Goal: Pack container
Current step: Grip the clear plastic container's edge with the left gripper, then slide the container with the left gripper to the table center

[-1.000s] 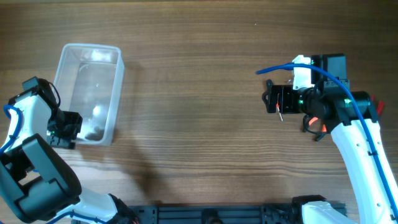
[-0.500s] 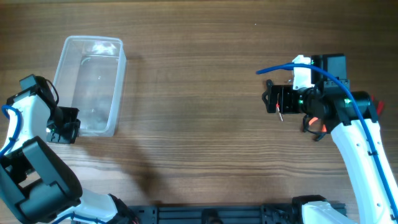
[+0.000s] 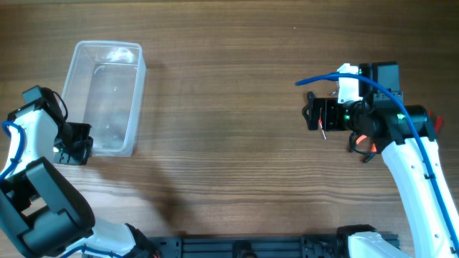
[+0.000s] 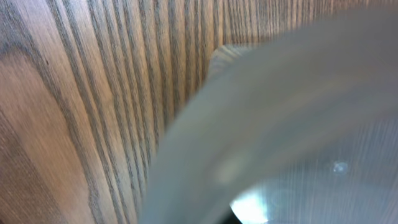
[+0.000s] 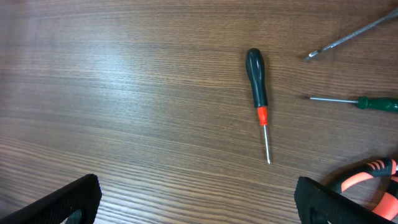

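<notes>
The clear plastic container (image 3: 138, 100) lies flat at the left of the table, open side up and empty. My left gripper (image 3: 77, 143) is at its near left corner, shut on the rim. In the left wrist view the blurred container rim (image 4: 280, 93) crosses the frame and hides the fingers. My right gripper (image 3: 315, 118) hangs open and empty over the right side of the table. In the right wrist view the right gripper (image 5: 199, 208) is spread wide, above a black-handled screwdriver (image 5: 257, 78) with a red collar.
A green-handled screwdriver (image 5: 376, 103) and a bare metal shaft (image 5: 354, 32) lie to the right of the black one. Orange-and-black plier handles (image 5: 373, 177) lie at the lower right, also in the overhead view (image 3: 362, 143). Bare wooden tabletop (image 3: 222, 122) lies between the arms.
The container was tilted one second ago and has since settled flat, shifting slightly toward the far side. My left gripper moved a little toward the far side with it. The right arm has not moved.
</notes>
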